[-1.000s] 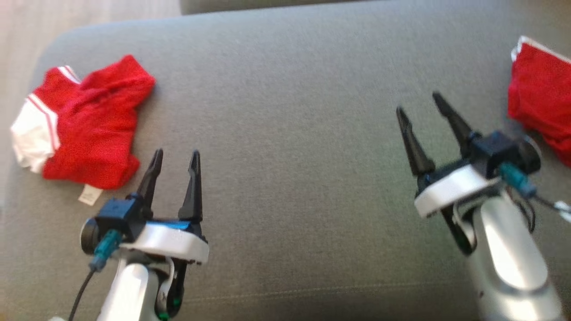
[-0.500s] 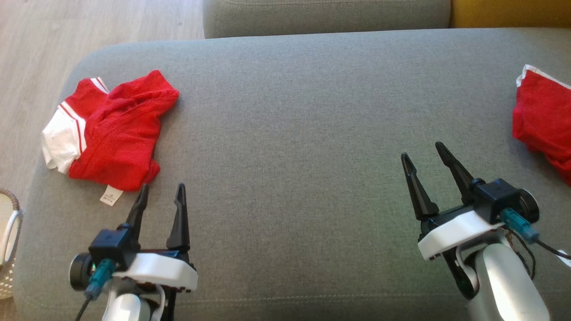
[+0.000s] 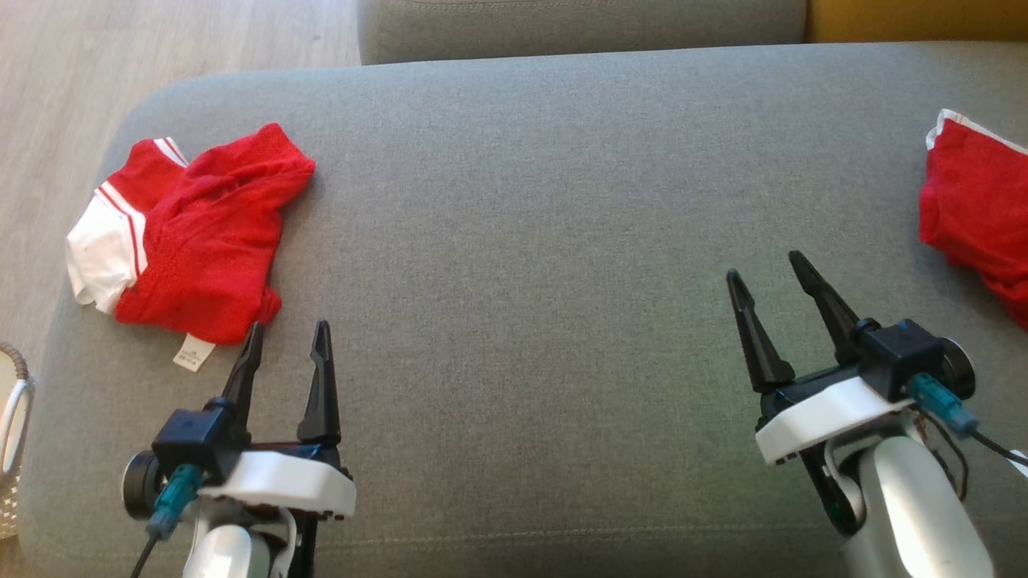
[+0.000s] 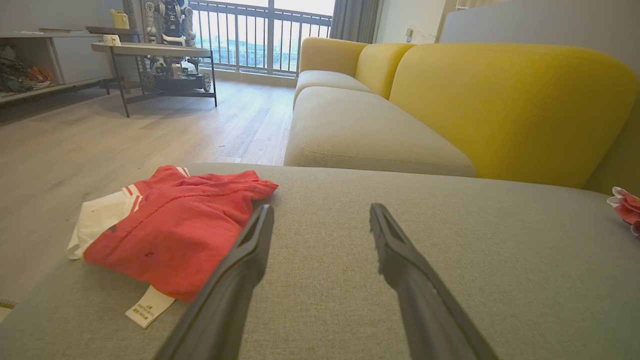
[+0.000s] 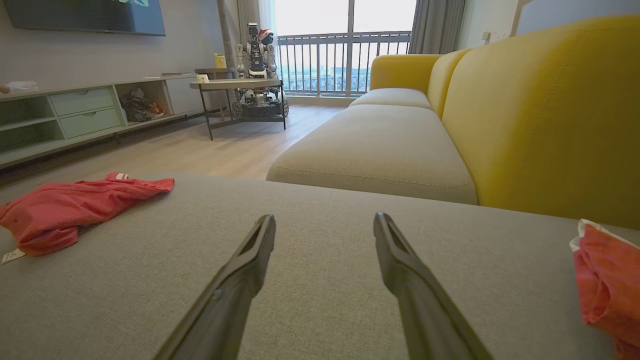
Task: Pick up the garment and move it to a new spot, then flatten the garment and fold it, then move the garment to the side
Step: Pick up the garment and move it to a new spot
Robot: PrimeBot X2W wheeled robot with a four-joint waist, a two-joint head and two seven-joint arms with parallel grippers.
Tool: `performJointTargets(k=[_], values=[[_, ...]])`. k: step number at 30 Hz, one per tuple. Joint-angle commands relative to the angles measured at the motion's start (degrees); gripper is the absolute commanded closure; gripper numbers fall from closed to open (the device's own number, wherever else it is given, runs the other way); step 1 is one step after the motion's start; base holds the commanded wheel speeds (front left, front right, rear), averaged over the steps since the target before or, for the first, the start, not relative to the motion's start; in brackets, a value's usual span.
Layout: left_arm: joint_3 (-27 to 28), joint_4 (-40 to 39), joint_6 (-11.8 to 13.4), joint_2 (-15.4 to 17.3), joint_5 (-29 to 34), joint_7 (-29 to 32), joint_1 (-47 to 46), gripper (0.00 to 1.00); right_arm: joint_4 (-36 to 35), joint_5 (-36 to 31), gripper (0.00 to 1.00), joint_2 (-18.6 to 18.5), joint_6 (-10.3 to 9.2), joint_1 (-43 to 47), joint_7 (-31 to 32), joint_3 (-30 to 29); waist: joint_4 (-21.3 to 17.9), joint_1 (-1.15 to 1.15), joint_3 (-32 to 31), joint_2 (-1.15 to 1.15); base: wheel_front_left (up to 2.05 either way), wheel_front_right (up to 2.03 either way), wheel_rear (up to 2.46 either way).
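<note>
A folded red garment with white trim lies at the left end of the grey sofa cushion, its label sticking out toward me. In the left wrist view the same garment sits just left of the fingers. My left gripper hovers open and empty a little nearer than it. A second, crumpled red garment lies at the cushion's right edge, partly cut off; the right wrist view shows it at the far right. My right gripper is open and empty, left of that garment.
A yellow sofa back and another seat cushion lie beyond the grey cushion. Wooden floor runs along the left. A wicker basket rim shows at the lower left. A side table and low shelving stand across the room.
The head camera has tilted and steadied, shifting the whole picture down. Both grippers stay open and empty; the left one has drawn back from the left garment.
</note>
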Motion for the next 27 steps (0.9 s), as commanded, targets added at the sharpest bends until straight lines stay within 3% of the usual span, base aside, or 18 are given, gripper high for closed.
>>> performJointTargets(k=[1,9,18,27], values=[[1.61,-2.09,0.18,0.07,-0.09,-0.43,-2.07,0.00,-2.07,0.28,0.00,0.41,-0.02,-0.91,-0.36,0.92,-0.05,0.00,0.06,0.00,0.00,0.00,0.00],[1.68,-1.68,-0.07,0.06,0.33,-0.43,-2.10,0.00,-1.33,5.83,0.00,0.41,-0.02,-0.71,-0.36,-0.16,-0.36,0.00,-0.07,0.00,0.00,0.00,0.00],[1.42,-1.57,-0.27,0.06,0.46,-0.43,-1.87,0.00,-1.12,5.25,0.00,0.41,-0.02,-0.61,-0.36,-0.16,-0.61,0.00,-0.36,0.00,0.00,0.00,0.00],[2.04,-0.95,-1.02,0.06,0.85,-0.44,-2.74,0.00,-1.96,4.00,0.00,0.41,-0.02,0.64,-0.36,0.40,5.95,0.00,0.30,0.00,0.00,0.00,0.00]])
